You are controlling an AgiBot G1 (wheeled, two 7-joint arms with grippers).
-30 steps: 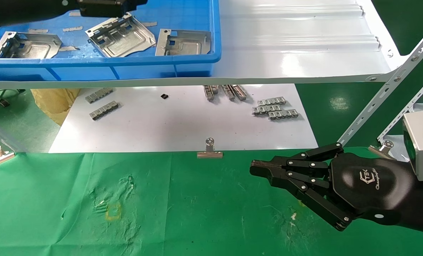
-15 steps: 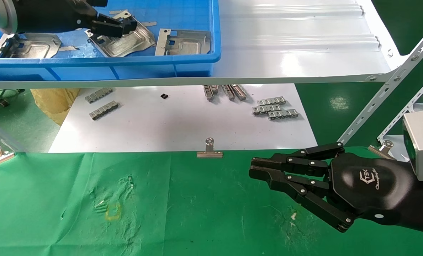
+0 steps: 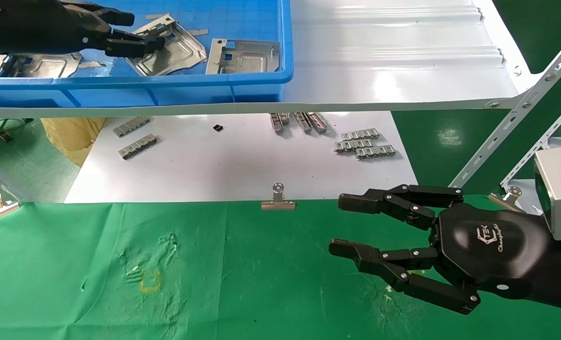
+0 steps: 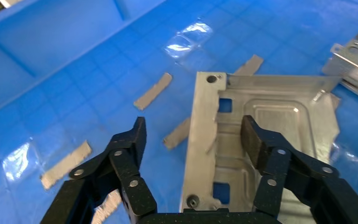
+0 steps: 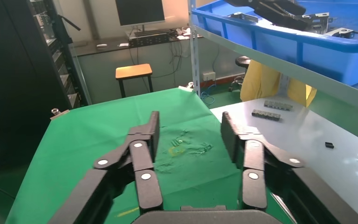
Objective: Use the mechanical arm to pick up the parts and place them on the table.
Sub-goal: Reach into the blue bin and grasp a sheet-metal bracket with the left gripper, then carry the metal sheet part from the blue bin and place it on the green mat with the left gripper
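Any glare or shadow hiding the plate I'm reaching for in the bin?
Left wrist view: the plate is evenly lit; left gripper open around it. Head view: glare lies on the white shelf sheet, and the arm partly hides the plate.

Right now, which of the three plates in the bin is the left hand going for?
The middle plate, lying at an angle. The open left hand sits over its edge, fingers spread either side. The left plate and right plate lie apart from it.
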